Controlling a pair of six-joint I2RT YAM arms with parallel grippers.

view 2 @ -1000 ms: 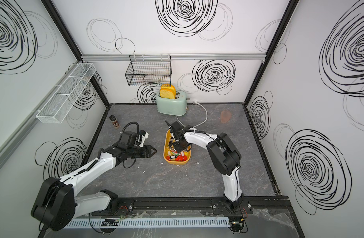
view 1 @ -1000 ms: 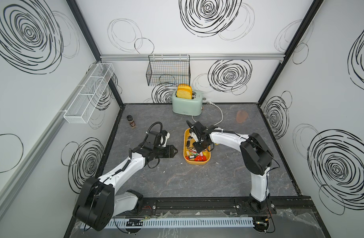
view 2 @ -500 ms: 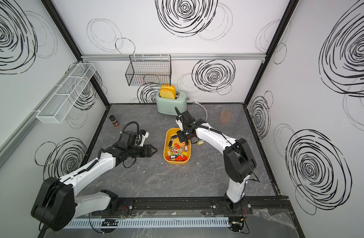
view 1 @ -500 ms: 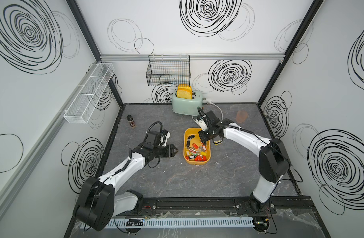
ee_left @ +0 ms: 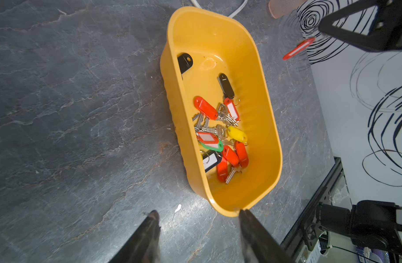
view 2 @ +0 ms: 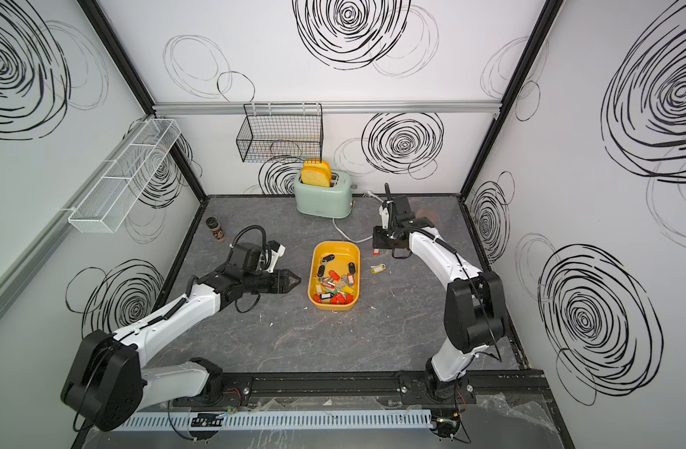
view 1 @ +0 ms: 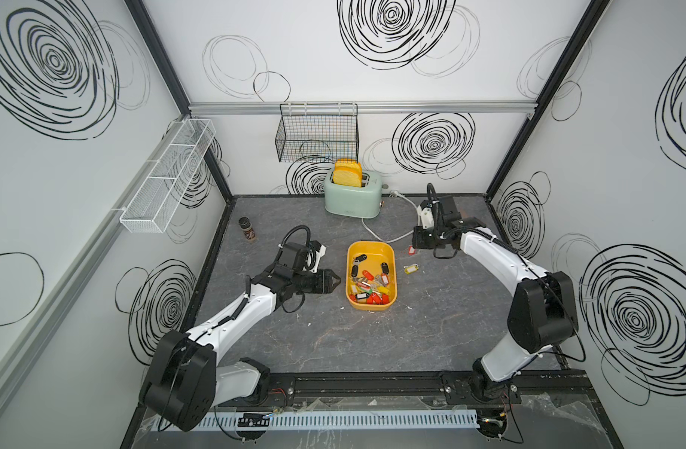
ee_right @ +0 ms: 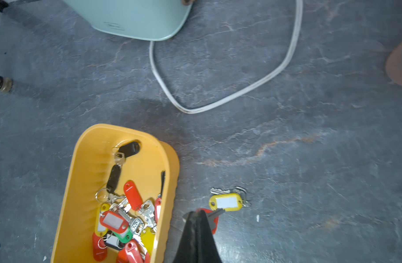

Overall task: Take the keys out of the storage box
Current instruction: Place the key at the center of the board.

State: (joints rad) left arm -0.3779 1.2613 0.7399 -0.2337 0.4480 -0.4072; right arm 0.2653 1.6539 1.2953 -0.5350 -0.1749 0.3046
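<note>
the right gripper [ee_right: 196, 213] is clenched on a red key [ee_right: 214, 220]. its red tag and metal blade are seen just behind the closed fingertips. in a top view this key hangs under the gripper, apart from the table [view 1: 430, 311].

just beyond the right gripper's tips a yellow key [ee_right: 227, 201] lies flat on the table. the white label window of its tag is blank. the box [ee_right: 86, 182] stands near this gripper, at the side away from the yellow key. the other keys [ee_right: 124, 216] are heaped in the box's end nearer to the gripper. red, green, yellow and black tags are seen, and every label window that faces up is blank. something is stamped on one key head, but it cannot be read.

the left gripper [ee_left: 197, 213] is released, with its jaws well apart, and nothing is held between them. one fingertip is just beside the box rim, but contact cannot be told.

far ahead of the right gripper stands a toaster [ee_right: 131, 18], and its cord [ee_right: 218, 104] lies in a loop between them. a small mark on the toaster is too blurred to be read.
</note>
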